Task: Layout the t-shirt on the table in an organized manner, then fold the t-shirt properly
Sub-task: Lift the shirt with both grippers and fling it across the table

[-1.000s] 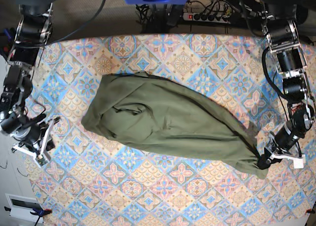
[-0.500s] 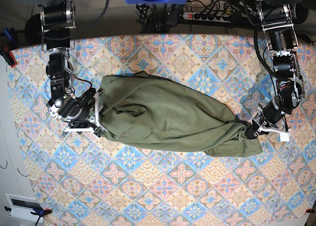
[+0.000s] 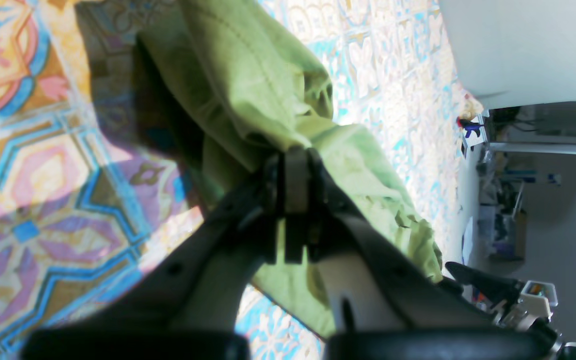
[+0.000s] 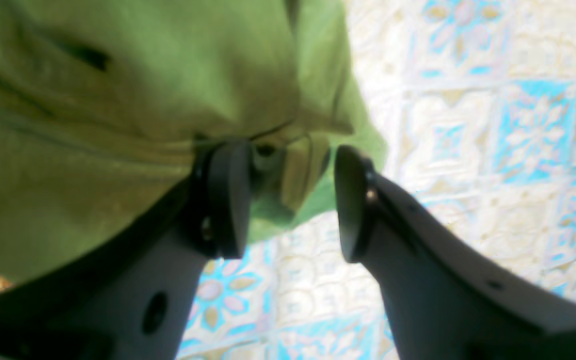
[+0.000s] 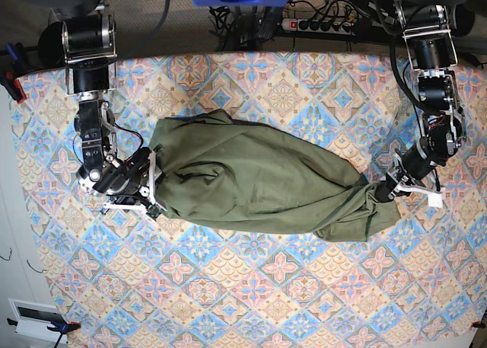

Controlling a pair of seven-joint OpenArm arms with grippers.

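T-shirt (image 5: 259,184) fabric lies bunched in a long olive heap across the middle of the desk (image 5: 228,302), running from the robot's right side to its left, not yet spread flat. It looks light, soft and limp, so it should drape and crease wherever it is lifted and will not hold a shape; any pull on one end is likely to drag the whole heap over the patterned cloth.

The left pincer (image 3: 295,167) is clamped tight on a gathered wad of the fabric at one end of the heap, with the cloth pulled to a point there. The right pincer (image 4: 288,200) stands with its jaws apart at the other end, a fold of green cloth between them but not pinched.

A single layer at a hem or shoulder seam would probably give a truer hold than a bunched wad, letting the two pincers stretch the garment flat.
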